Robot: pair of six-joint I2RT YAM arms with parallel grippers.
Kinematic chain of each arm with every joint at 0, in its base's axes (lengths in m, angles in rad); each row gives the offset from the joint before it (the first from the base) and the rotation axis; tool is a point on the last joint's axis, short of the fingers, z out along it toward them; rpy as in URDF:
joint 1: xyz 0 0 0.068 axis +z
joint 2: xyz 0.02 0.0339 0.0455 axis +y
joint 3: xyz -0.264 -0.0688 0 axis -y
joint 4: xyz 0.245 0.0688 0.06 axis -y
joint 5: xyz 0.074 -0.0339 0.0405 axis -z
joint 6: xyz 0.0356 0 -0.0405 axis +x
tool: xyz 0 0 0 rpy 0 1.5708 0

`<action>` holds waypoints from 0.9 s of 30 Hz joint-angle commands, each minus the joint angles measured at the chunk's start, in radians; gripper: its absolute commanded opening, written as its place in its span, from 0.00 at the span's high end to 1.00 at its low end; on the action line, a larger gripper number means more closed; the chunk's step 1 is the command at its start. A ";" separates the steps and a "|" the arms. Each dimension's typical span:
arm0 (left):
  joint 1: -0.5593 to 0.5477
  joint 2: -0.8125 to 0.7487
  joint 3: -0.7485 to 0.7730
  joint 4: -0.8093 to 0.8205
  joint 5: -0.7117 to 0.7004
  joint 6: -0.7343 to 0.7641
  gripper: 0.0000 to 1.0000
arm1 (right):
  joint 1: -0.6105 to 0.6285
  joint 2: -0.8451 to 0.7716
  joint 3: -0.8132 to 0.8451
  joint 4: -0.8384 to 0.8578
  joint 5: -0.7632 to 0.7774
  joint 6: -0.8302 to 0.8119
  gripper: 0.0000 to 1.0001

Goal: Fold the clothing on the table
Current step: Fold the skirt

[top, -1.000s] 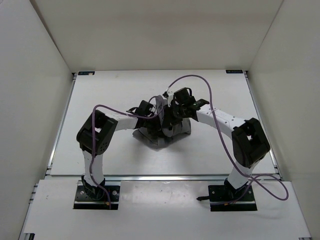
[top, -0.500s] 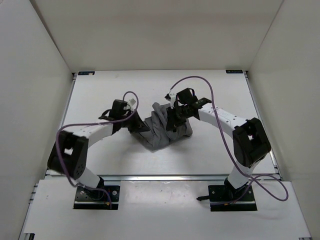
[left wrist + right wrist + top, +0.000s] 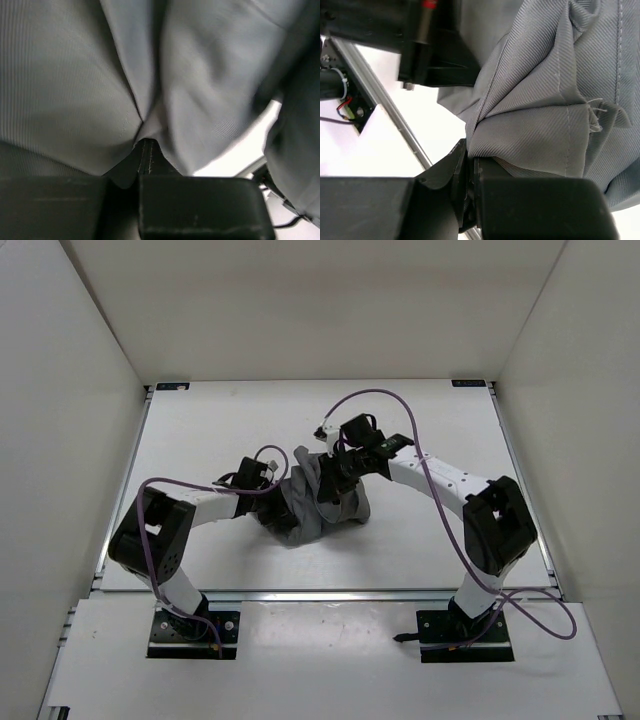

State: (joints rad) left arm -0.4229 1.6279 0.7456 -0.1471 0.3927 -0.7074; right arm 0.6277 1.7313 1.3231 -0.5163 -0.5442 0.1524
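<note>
Both pinching the clothing (image 3: pixel 315 502), the left pincer (image 3: pixel 145 150) and right pincer (image 3: pixel 470 167) dragged it left; it stayed bunched, unfolded.

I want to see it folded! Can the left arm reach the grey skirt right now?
Yes, it looks so. The left gripper is pinched shut on the skirt, with nothing between them. The right gripper grips another part of it.

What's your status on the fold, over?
Left gripper shut on the clothing. Right gripper shut on it too. Clothing bunched on the table, unfolded. Nothing in the way.
</note>
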 commanded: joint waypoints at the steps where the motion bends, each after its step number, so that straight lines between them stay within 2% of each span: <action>1: -0.005 0.015 0.020 0.018 -0.032 0.032 1.00 | 0.024 0.013 0.053 0.026 -0.048 -0.014 1.00; 9: -0.010 0.108 0.072 0.026 -0.041 0.028 1.00 | 0.110 0.099 0.120 0.029 -0.102 0.007 1.00; 15: 0.007 0.121 0.063 0.030 -0.032 0.022 1.00 | 0.155 0.139 0.100 0.041 -0.103 0.035 1.00; 16: 0.009 0.113 0.057 0.029 -0.029 0.026 1.00 | 0.153 0.155 0.105 0.038 -0.102 0.033 0.97; 17: 0.018 0.107 0.052 0.033 -0.028 0.029 1.00 | 0.147 0.151 0.117 0.033 -0.105 0.042 0.84; 18: 0.022 0.099 0.054 0.031 -0.022 0.031 1.00 | 0.142 0.155 0.122 0.029 -0.096 0.053 0.64; 19: 0.029 0.087 0.051 0.026 -0.020 0.032 1.00 | 0.132 0.151 0.136 0.025 -0.095 0.056 0.51; 20: 0.036 0.081 0.044 0.024 -0.012 0.036 1.00 | 0.126 0.145 0.149 0.042 -0.088 0.055 0.43; 24: 0.073 0.030 0.058 -0.011 0.035 0.068 1.00 | 0.069 0.058 0.197 0.104 -0.065 0.105 0.21; 27: 0.101 -0.034 0.093 -0.087 0.018 0.109 1.00 | -0.021 -0.006 0.228 0.128 -0.023 0.134 0.19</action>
State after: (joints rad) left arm -0.3504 1.6886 0.8066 -0.1593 0.4259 -0.6617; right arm 0.6930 1.8454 1.4761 -0.4767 -0.6048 0.2420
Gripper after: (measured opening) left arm 0.031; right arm 0.804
